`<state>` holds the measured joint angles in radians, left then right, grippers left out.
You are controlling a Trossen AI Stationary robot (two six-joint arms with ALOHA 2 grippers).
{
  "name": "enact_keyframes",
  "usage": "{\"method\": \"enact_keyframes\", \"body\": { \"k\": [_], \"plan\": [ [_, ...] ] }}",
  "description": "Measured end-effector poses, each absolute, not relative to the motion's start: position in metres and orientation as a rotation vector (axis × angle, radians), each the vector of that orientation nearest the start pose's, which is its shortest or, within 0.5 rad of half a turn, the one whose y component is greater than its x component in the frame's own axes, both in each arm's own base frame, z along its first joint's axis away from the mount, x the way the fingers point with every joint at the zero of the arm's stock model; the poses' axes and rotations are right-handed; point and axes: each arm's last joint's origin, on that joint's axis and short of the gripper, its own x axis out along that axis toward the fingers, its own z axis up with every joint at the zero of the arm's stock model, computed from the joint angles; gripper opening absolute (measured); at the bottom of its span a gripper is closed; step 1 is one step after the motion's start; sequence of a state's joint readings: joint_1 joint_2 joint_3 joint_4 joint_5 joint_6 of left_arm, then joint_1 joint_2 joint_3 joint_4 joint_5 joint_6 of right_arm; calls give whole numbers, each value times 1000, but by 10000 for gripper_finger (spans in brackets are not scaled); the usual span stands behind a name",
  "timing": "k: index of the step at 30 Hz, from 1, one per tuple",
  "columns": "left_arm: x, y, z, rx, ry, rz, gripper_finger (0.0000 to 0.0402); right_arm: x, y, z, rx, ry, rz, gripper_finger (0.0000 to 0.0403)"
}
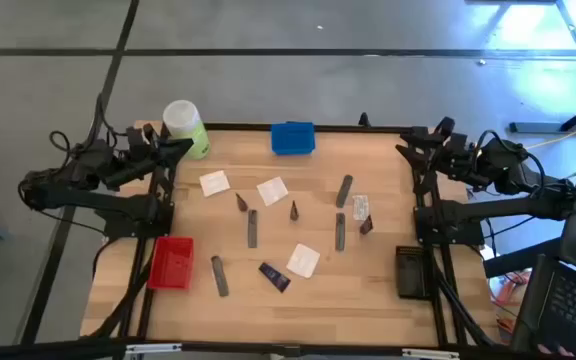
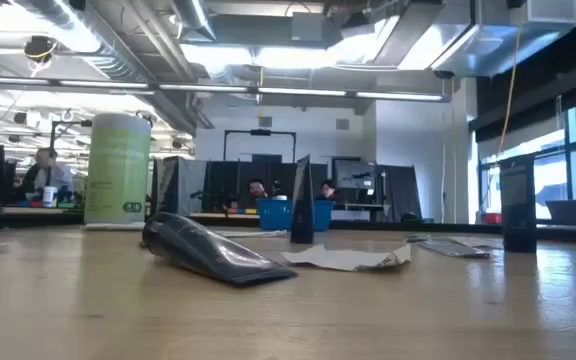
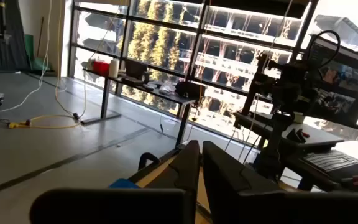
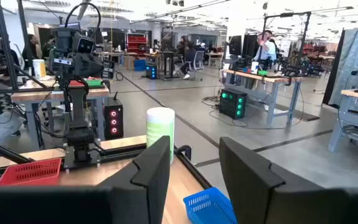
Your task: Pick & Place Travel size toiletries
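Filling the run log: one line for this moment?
left gripper: shut, raised at table edge | right gripper: open, raised, empty | toiletries: scattered on table, untouched

Bright window [image 3: 166, 43] backlight in left wrist view; ceiling-light glare in low view; soft blur throughout

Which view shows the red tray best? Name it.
The high view: the whole red tray lies at the table's left edge. The right wrist view catches most of it; the low and left wrist views miss it.

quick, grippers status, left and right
Left gripper: closed, holding nothing, parked at the table's left edge.
Right gripper: open, empty, parked at the right edge.
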<state>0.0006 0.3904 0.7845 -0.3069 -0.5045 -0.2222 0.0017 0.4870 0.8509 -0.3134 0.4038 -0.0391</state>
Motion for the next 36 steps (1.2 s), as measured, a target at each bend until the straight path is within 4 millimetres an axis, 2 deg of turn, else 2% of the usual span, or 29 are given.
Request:
{"method": "enact_keyframes", "body": {
  "k": [28,36],
  "plan": [
    [72,14,362,-207,-136,502,15,88,-11,375,-21,-44,-402,144],
    [72,14,362,-203,-136,505,15,94,-11,382,6,-111,-400,144]
  ]
}}
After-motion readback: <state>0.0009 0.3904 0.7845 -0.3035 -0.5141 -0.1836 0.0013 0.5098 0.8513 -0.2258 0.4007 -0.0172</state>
